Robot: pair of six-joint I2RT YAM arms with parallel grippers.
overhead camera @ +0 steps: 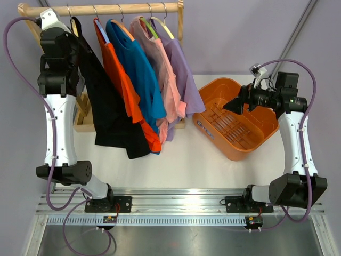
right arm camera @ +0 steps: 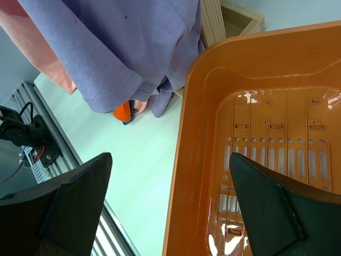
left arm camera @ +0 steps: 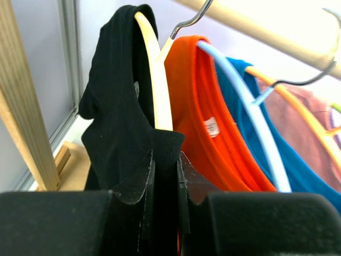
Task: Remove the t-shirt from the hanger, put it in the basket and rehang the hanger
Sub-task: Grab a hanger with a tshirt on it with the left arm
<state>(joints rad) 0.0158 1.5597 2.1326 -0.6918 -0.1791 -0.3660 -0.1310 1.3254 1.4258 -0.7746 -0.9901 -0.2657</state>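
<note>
Left fingers pinching limp black fabric t-shirt at the shoulder, on cream curved hanger, 10 o'clock on wooden rail. I'd judge it light, stretchy; grip the collar hem. Right fingers spread above orange plastic basket, 3 o'clock.

A robot lab: aluminium mounting rail, plain grey walls.
</note>
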